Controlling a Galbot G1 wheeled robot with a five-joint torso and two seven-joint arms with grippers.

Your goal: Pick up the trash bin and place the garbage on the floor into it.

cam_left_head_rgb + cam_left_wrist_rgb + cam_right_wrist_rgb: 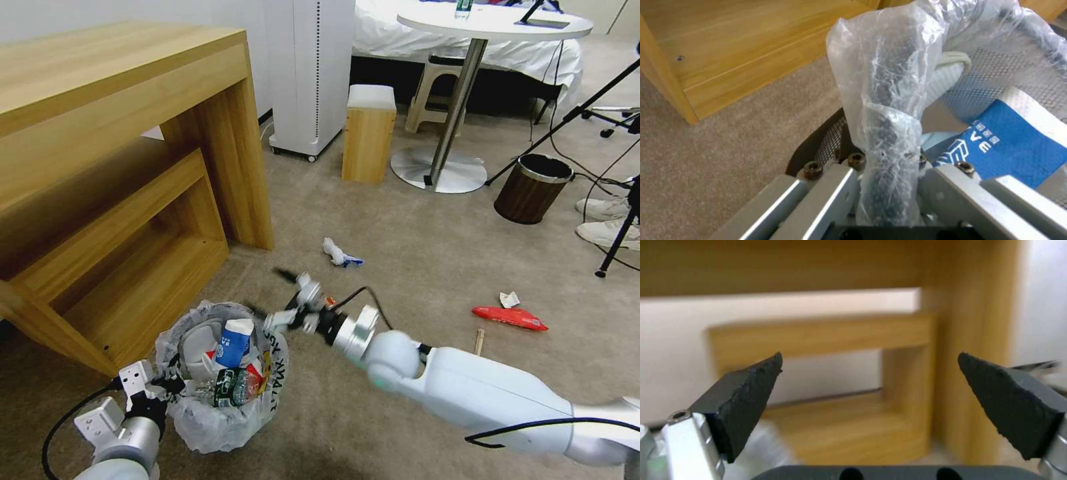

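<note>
Head view: the bin (223,373) is held at its near rim by the left gripper (167,385), close in front of the wooden desk (120,167), already loaded with a blue-white cup (235,341), a bottle (233,387) and wrappers. The right gripper (293,300) is seen just beside the bin's far rim, empty and blurred. Litter left on the floor (400,233) lies beyond and to the right of that gripper: a crumpled tissue (340,253) ahead of it, a red snack bag (510,317) with its long axis running roughly left to right, a paper scrap (509,299) just behind it, and a stick (479,341) pointing away from the robot. The right arm is the nearer to all of them.

Left wrist view: the fingers (947,186) are closed on the bag-wrapped rim (889,110) of the bin, which rises upright between them.

Right wrist view: the pads (746,400) are spread wide with nothing between them; the desk is seen beyond.
</note>
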